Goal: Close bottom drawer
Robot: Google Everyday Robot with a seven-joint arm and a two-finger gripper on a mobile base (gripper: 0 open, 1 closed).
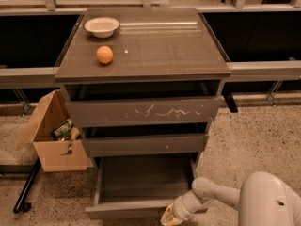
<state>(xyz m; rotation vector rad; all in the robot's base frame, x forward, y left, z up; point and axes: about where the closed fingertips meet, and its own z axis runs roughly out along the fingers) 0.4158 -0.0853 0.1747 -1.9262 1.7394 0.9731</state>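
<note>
The bottom drawer [141,180] of the grey-brown cabinet stands pulled far out, its flat inside bare. Its plain front panel [122,211] runs along the lower edge of the view. My gripper [170,215] sits at the right part of that front panel, low in the view, with the white arm [221,194] reaching in from the bottom right. The gripper's tip is partly cut off by the frame edge.
Above are the middle drawer front [146,145] with a tiny white speck and the top drawer front [143,111] with white scratches, both slightly out. An orange [105,54] and a white bowl [101,26] sit on the cabinet top. An open cardboard box [54,138] stands at the left.
</note>
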